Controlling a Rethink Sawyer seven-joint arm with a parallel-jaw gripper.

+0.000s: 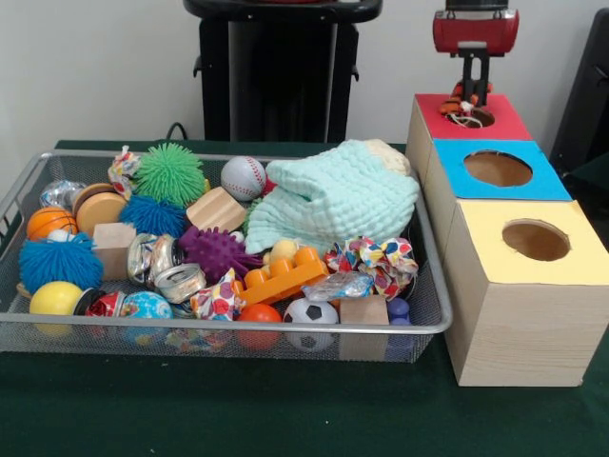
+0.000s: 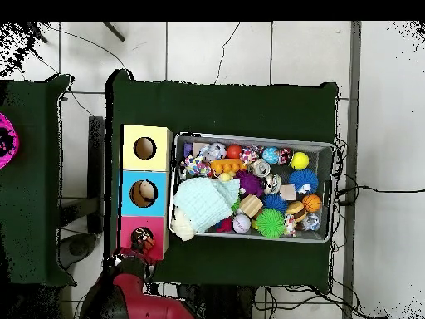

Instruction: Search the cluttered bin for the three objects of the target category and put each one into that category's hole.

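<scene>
My gripper (image 1: 471, 93) hangs over the red-topped box (image 1: 509, 122), right above its round hole. An orange and white corded toy (image 1: 464, 112) sits at the hole's mouth, directly under the gripper; whether it is held I cannot see. From overhead the gripper (image 2: 144, 242) covers only part of the red box's hole. In the wire bin (image 1: 238, 327), knotted patterned cloth toys lie at the front right (image 1: 383, 259), the front middle (image 1: 213, 299) and the far left (image 1: 123, 168).
A blue-topped box (image 1: 552, 183) and a yellow-topped box (image 1: 582, 255) stand in line with the red one, right of the bin. A mint cloth (image 1: 333, 195) covers the bin's back right. Spiky balls, sports balls, wooden blocks, crushed cans and an orange brick (image 1: 282, 273) fill the rest.
</scene>
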